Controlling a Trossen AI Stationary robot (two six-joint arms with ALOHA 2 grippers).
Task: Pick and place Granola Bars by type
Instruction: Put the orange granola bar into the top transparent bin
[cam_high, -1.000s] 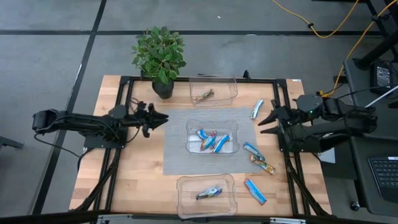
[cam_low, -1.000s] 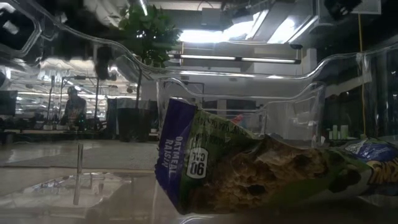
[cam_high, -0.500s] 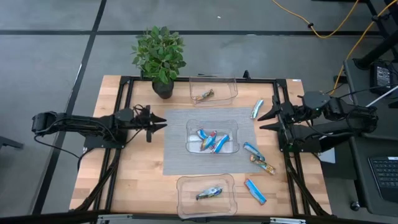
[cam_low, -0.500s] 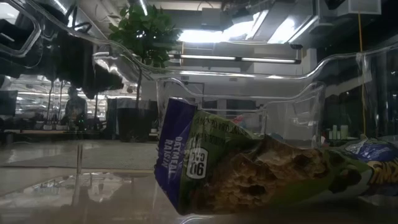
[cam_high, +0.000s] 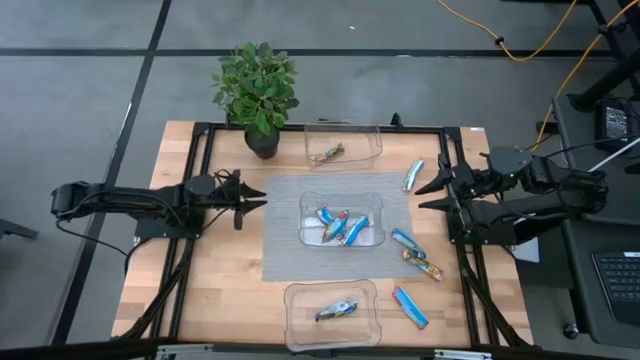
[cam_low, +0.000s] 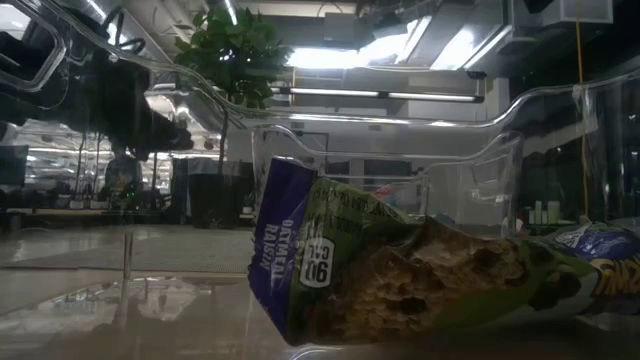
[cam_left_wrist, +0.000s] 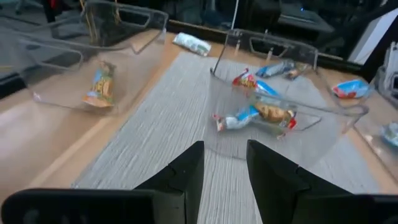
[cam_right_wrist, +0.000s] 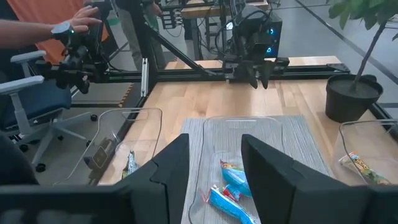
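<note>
Several bright blue bars lie in the clear centre bin. One brown-orange bar lies in the far bin, and one bar lies in the near bin, filling the low view. Loose on the table's right side are a silvery bar, a blue bar, a brown-orange bar and another blue bar. My left gripper hovers open left of the centre bin. My right gripper hovers open right of it, beside the silvery bar.
A potted plant stands at the far edge, left of the far bin. A grey mat lies under the centre bin. Black frame rails run along both sides of the table. A person's hand shows beyond the table.
My left gripper has shifted a little toward the near edge, and its arm has come into the low view at the upper left. My right arm's wrist has risen slightly. The bars have not moved.
</note>
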